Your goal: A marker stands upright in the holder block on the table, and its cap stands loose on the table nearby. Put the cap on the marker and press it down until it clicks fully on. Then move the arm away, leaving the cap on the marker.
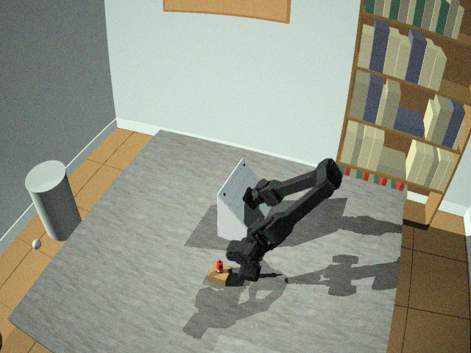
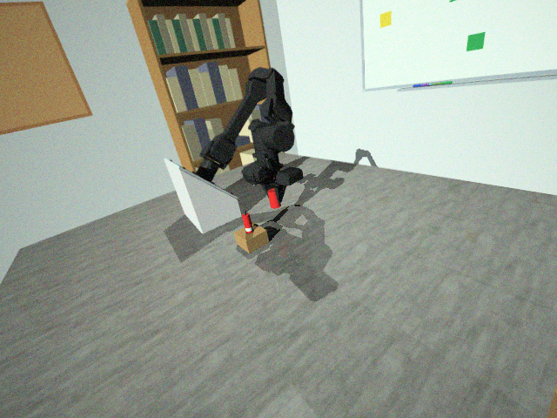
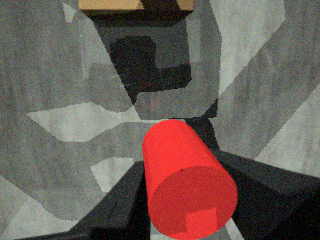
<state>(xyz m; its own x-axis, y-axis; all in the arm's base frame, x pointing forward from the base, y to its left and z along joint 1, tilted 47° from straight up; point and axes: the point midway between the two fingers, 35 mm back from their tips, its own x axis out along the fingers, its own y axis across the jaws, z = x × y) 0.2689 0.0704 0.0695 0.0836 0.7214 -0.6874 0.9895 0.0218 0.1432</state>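
Pale walls all round, a bookshelf (image 1: 408,95) up at two o'clock, whiteboard (image 2: 454,40) beyond, corkboard (image 2: 36,67) at twelve, grey cylinder bin (image 1: 51,199) at nine.
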